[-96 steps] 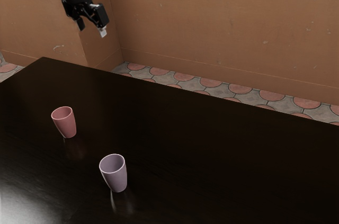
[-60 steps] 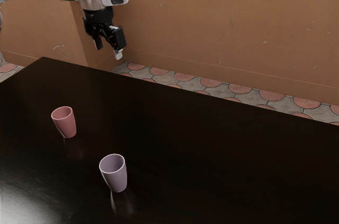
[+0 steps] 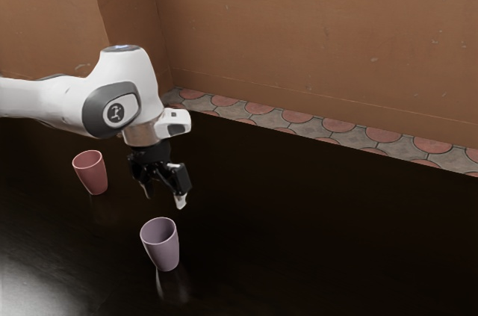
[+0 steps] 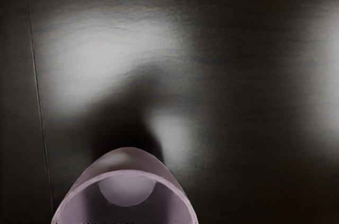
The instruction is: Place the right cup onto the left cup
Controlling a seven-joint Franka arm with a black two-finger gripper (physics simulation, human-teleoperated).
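My gripper [image 3: 164,200] hangs just above the rim of the purple cup [image 3: 166,250] in the exterior view, open, its two fingers apart and holding nothing. The purple cup stands upright on the dark table. Toward the exterior view's left and farther back, the pink cup [image 3: 92,174] also stands upright, apart from the purple one. In the wrist view the purple cup [image 4: 127,161] shows its open mouth and inner bottom, close under my hand; part of it is cut off.
The dark table [image 3: 321,219] stretches toward the exterior view's right, with its far edge along the tiled floor. A brown wall [image 3: 314,32] rises behind. My forearm passes above and behind the pink cup.
My arm has come down and slightly toward the exterior view's right, bringing the open gripper from high over the far edge to just above the purple cup. Both cups stand where they were.
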